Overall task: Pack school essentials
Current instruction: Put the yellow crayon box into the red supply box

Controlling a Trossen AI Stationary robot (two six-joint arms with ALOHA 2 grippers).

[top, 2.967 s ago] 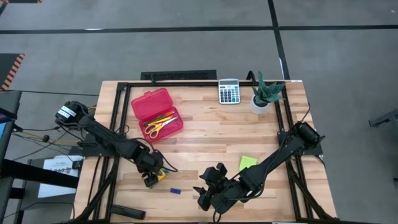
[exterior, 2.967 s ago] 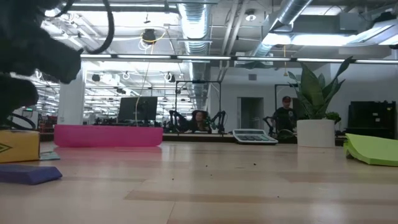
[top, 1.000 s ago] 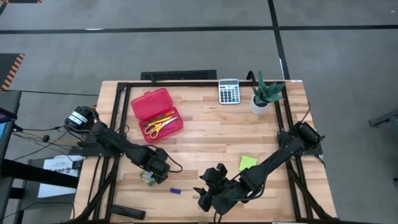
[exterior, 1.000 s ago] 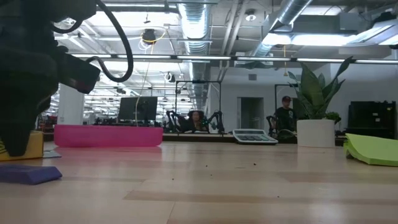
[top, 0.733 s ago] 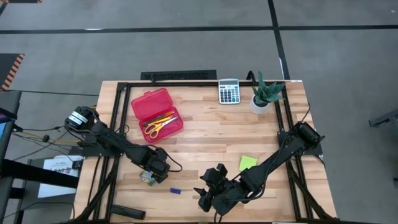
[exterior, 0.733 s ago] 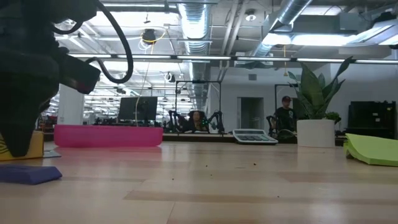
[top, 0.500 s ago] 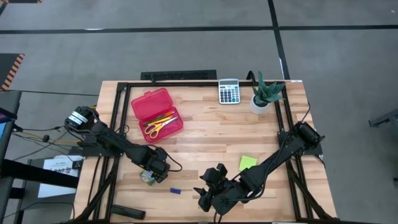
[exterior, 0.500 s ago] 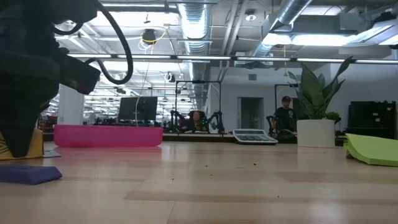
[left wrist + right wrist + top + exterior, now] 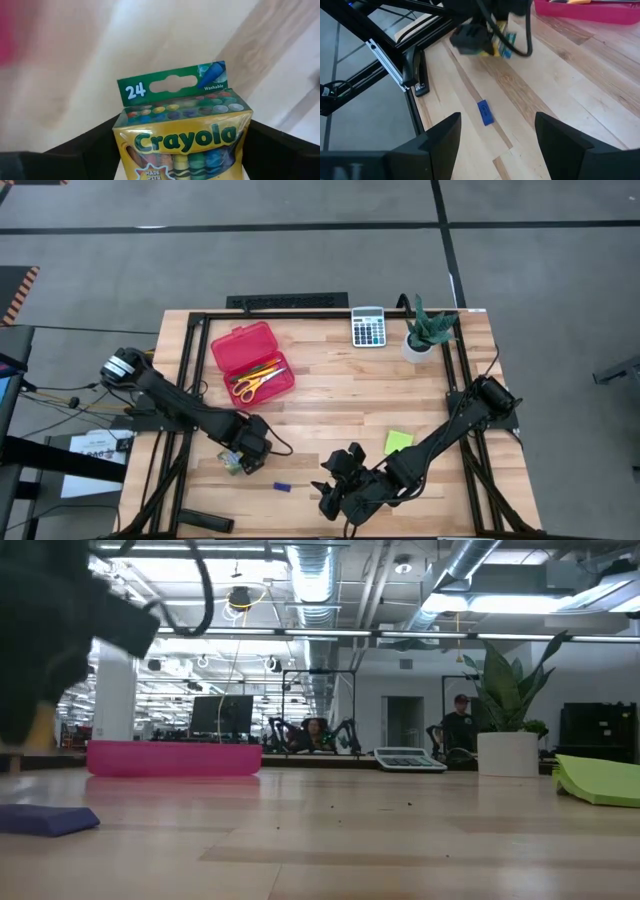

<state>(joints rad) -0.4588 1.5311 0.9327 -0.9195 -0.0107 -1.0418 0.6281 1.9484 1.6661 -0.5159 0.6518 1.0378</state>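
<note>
The yellow-green crayon box [image 9: 182, 135] sits between the fingers of my left gripper [image 9: 243, 452], near the table's near-left corner; the right wrist view shows it there too [image 9: 496, 31]. The tiny blue eraser [image 9: 281, 487] lies flat on the wood close by. My right gripper [image 9: 330, 490] waits open at the near edge, right of the eraser [image 9: 485, 112]. The lime sticky-note pad [image 9: 398, 442] lies flat near the right arm. Yellow-handled scissors [image 9: 247, 387] and orange pencils lie in the open red case [image 9: 252, 362]. My left gripper pinches the crayon box between its two fingers, one on each narrow side wall [image 9: 121, 145] of the box's body. The hang-tab end [image 9: 172, 87] points away from the wrist. The box is lifted clear of the table, as the low view shows [image 9: 40, 725].
A grey calculator [image 9: 368, 326] and a potted plant [image 9: 428, 330] stand at the far edge. A black metal frame [image 9: 190, 360] borders the table's left, far and right sides. Bare wood lies between the red case and the sticky pad.
My left gripper has risen from the table with the crayon box in its hold. The box stood on the wood half a second ago and now hangs clear above it. The eraser has stayed in place.
</note>
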